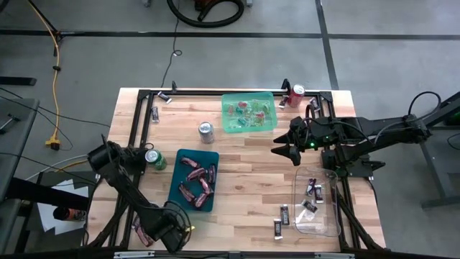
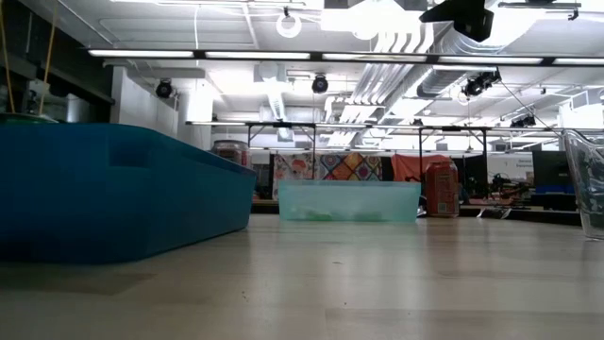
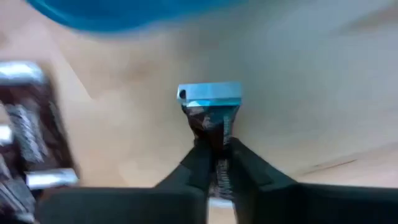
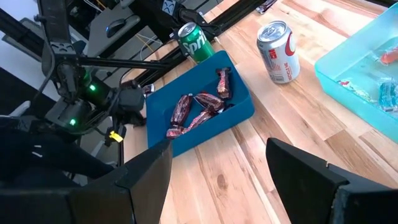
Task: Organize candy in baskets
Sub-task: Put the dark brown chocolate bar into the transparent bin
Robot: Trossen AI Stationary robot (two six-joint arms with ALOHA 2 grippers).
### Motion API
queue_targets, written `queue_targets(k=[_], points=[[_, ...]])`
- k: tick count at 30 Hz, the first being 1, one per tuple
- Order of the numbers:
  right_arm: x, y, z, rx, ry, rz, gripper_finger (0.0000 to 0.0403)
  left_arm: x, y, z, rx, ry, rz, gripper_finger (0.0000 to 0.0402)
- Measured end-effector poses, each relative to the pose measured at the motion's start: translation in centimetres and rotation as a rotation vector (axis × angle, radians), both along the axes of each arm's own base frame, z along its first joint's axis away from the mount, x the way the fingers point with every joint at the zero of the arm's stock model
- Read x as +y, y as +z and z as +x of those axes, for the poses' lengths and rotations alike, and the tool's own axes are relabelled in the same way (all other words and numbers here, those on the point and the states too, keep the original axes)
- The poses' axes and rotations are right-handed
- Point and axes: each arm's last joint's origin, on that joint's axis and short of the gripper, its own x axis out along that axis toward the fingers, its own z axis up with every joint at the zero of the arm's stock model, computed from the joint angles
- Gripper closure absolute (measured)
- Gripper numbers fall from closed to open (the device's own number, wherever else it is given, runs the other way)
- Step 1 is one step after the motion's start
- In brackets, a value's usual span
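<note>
**Brown mini bar pinched at the table's near edge**

Dark wrapper with a silvery-blue end, that's the candy bar the left gripper has its fingers clamped on, down low by the front left corner of the wooden table, just beside the dark teal basket full of pinkish-red bars. Right gripper hangs mid-table with fingers spread, holding nothing, between the light green basket and the clear basket. A few loose bars lie near the clear one.

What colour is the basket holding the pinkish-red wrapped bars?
Dark teal basket, clearest in the high view.
</note>
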Motion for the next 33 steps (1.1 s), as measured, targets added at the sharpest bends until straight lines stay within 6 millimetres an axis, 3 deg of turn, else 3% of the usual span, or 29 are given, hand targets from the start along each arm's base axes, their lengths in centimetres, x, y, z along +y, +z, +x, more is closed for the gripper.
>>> queue_targets(k=[3,9,15,19,25,33], points=[[0.0,0.0,0.0,0.000,0.000,0.000,0.0146,0.6,1.0,-0.7,-0.016,-0.014,0.058,0.0392],[0.0,0.1,0.0,-0.006,-0.003,0.007,0.0146,1.8,5.1,-1.9,-0.142,-0.125,0.073,0.0400],[0.3,0.8,0.4,-0.088,0.029,0.041,0.0146,2.0,11.3,-2.5,-0.605,-0.317,-0.007,0.0401],[0.7,1.8,1.1,-0.205,0.106,0.075,0.0146,3.8,15.6,-2.3,-0.905,-0.373,0.071,0.0401],[1.6,2.5,3.9,-0.396,0.248,-0.048,0.0146,9.0,18.0,1.2,-0.969,-0.601,0.243,0.0401],[4.1,-0.7,9.0,-0.427,0.406,-0.255,0.0146,16.0,18.9,7.5,-1.080,-0.902,0.325,0.0401]])
